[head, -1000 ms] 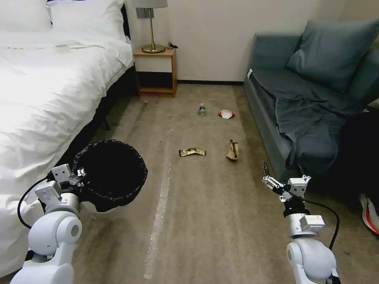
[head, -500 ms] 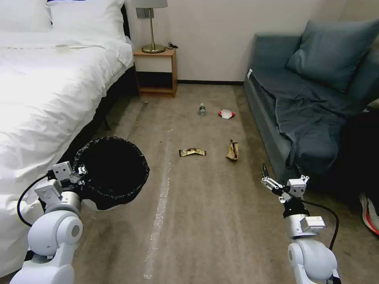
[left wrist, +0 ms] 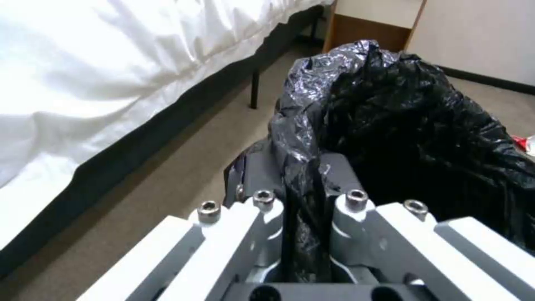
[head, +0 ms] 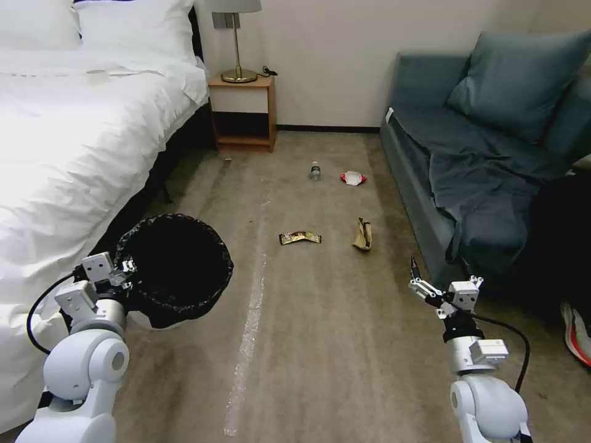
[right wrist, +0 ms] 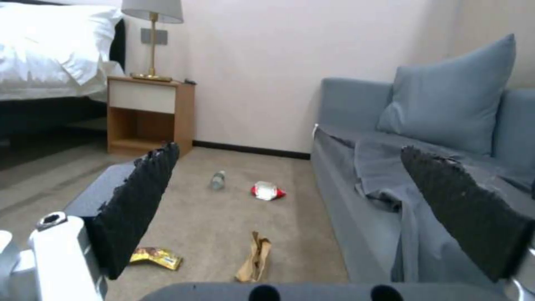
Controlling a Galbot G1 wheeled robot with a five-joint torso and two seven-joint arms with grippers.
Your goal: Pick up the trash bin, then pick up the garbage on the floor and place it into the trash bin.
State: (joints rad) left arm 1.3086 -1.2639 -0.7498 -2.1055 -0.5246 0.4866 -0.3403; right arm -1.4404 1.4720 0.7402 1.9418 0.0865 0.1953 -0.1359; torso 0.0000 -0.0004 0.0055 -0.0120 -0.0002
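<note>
Nearest to the robot, the left tool [left wrist: 304, 196] is clenched on the rim of the small round white plastic trash bin with a black bag liner [head: 175, 271], holding it above the beige carpet floor [head: 320, 344], just beside the bed with white sheets [head: 68, 141]. On the other side, the right tool [head: 414, 275] hangs released in the air near the blue-grey sofa [head: 486, 160], its black pads [right wrist: 139, 200] well apart. Farther on the floor lie the shiny gold-brown snack wrapper [head: 300, 237] and, near it, the crumpled tan paper bag [head: 362, 234]. Beyond them lie the clear plastic bottle with a dark label [head: 314, 170] and, just beside it, the red-and-white wrapper [head: 353, 178]. Farthest stands the wooden nightstand [head: 242, 111], carrying a brass lamp [head: 236, 37], against the wall.
</note>
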